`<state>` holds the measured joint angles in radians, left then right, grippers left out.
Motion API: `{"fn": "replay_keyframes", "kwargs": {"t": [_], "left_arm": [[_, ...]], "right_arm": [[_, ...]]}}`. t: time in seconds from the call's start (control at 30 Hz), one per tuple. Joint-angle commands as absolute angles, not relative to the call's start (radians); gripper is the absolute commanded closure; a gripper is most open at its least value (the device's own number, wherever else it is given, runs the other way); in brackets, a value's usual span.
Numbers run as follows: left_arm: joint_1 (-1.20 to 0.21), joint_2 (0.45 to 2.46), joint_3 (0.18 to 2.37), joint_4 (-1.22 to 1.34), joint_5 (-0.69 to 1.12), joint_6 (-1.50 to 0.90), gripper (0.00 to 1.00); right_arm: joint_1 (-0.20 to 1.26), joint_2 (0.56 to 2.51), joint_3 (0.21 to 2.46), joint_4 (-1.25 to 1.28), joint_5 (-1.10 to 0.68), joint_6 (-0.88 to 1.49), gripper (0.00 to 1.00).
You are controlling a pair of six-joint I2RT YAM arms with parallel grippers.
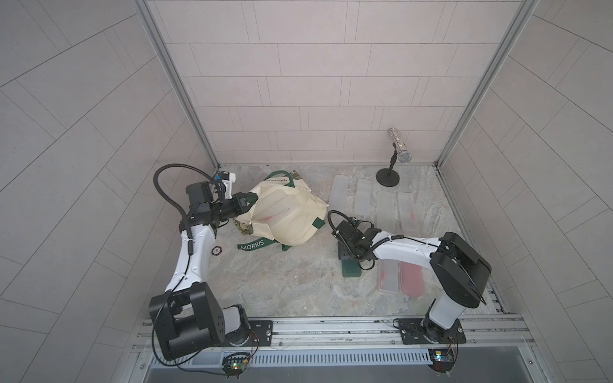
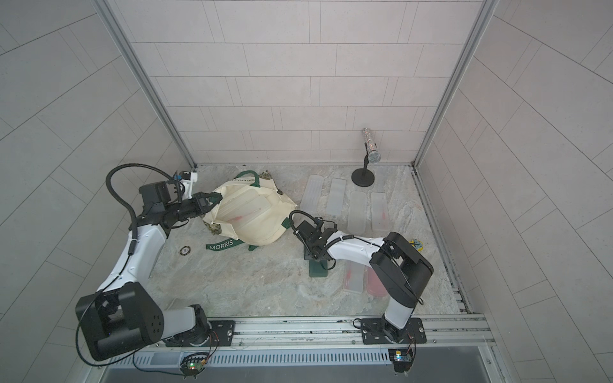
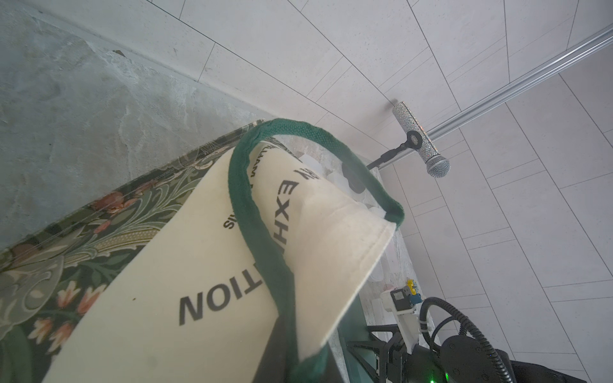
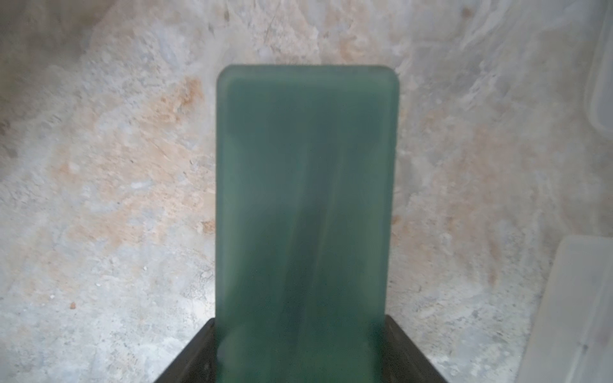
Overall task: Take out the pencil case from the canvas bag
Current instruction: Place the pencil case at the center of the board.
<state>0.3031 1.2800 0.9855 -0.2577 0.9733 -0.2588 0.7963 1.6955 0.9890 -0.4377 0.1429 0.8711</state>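
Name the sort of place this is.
Probably a lab robot cell dressed as a room: tile-print wall panels between aluminium posts, a stone-look tabletop, and an arm-mounting rail in front.

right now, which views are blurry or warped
Right wrist view: soft all over, the dark green translucent plastic case and marbled stone tabletop smeared. Left wrist view: cream canvas bag lettering crisp, glittery silver microphone sharp too. Both top views: wall tile lines bow outward; light even, no glare.
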Motion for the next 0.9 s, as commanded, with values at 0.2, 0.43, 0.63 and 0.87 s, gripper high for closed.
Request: {"fn": "replay_keyframes", "kwargs": {"t": [0.2,0.43,0.63,0.87], "left_arm": [[0.315,1.27,0.971,-0.209,0.994,-0.275,1.0],[0.314,1.274,0.969,-0.205,0.997,-0.276,1.0],[0.315,1.274,0.969,-0.204,0.997,-0.278,1.0],[0.315,1.276,0.968,-0.202,1.007,-0.277,1.0]], "right_arm": [[0.768,1.57,0.894,-0.514,0.239,0.904,0.4],[0.757,1.531,0.85,-0.493,0.249,0.959,0.35],[0.756,1.512,0.847,-0.453,0.218,0.957,0.21],[0.758,1.416,0.814,-0.4,0.229,0.935,0.1]]}}
